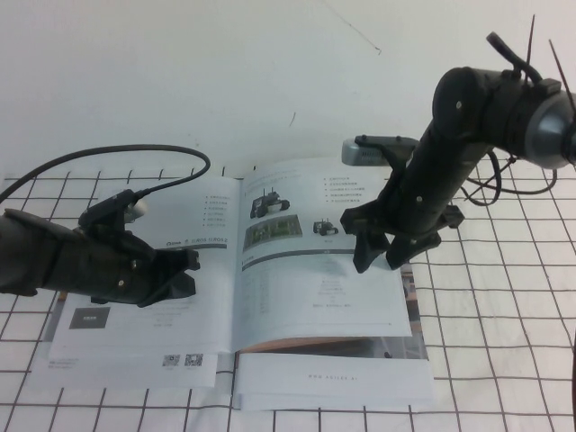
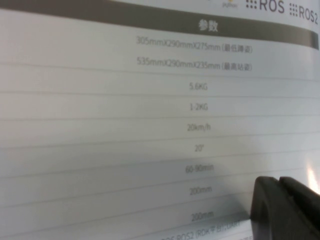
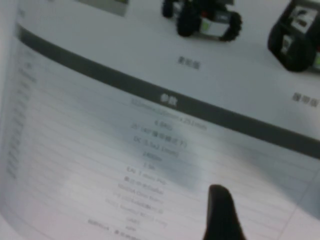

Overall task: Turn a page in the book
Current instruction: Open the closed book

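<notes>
The book (image 1: 202, 270) lies open on the checked cloth. Its right-hand page (image 1: 306, 274) bows up and shows black wheeled robots, a green photo, a grey bar and tables; it also fills the right wrist view (image 3: 150, 75). My right gripper (image 1: 378, 261) is open, fingertips pointing down at the page's right edge, empty; one finger (image 3: 220, 215) shows over the table text. My left gripper (image 1: 184, 270) is shut and rests low over the left-hand page, whose table rows fill the left wrist view (image 2: 150, 100) with the closed fingers (image 2: 285, 205) against the paper.
Wider white sheets (image 1: 324, 382) with QR codes (image 1: 183, 361) and a colour photo strip lie under the book. A black cable (image 1: 135, 155) loops behind the left arm. White checked cloth (image 1: 504, 315) extends to the right.
</notes>
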